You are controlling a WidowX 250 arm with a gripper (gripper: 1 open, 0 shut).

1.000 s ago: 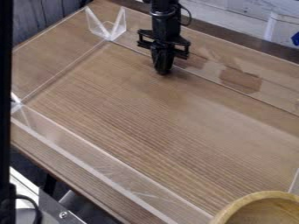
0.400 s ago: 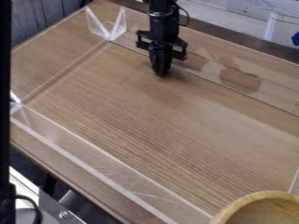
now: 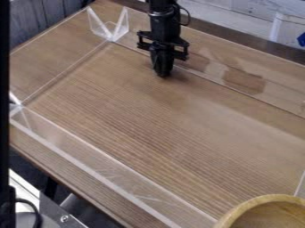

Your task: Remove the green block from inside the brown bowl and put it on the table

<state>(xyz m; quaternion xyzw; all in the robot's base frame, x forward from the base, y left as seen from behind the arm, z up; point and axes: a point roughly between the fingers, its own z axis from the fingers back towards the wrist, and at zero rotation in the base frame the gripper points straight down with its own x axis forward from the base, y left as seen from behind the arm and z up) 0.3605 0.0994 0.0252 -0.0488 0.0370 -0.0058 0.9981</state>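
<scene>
At the lower right corner of the frame, nearest the viewer, sits the round, light tan, wooden-looking brown bowl, only a slice of its thick rim in view; its inside is cut off by the frame edge, so the green block cannot be seen, and whether it lies in there cannot be told from this view. A low clear plastic wall runs along the near edge, and beyond it stretches the large flat brown wood-grain table, bare across its middle. A faint paler patch shows on the wood toward the upper right.

Far off, at the top centre of the frame, the black claw hangs pointing straight down with its tip very near or on the table surface, well apart from the bowl. Its fingers are drawn fully together, and nothing green or otherwise shows between them; it holds nothing that can be made out.

Compared with a second ago, next to nothing has changed: the claw has kept its spot at the far side, with at most a slight twist about its own axis, and the bowl has not shifted. As a judgement, the task is not visibly under way here: the arm would have to cross the whole table toward the near right corner, open, and reach into the bowl.
</scene>
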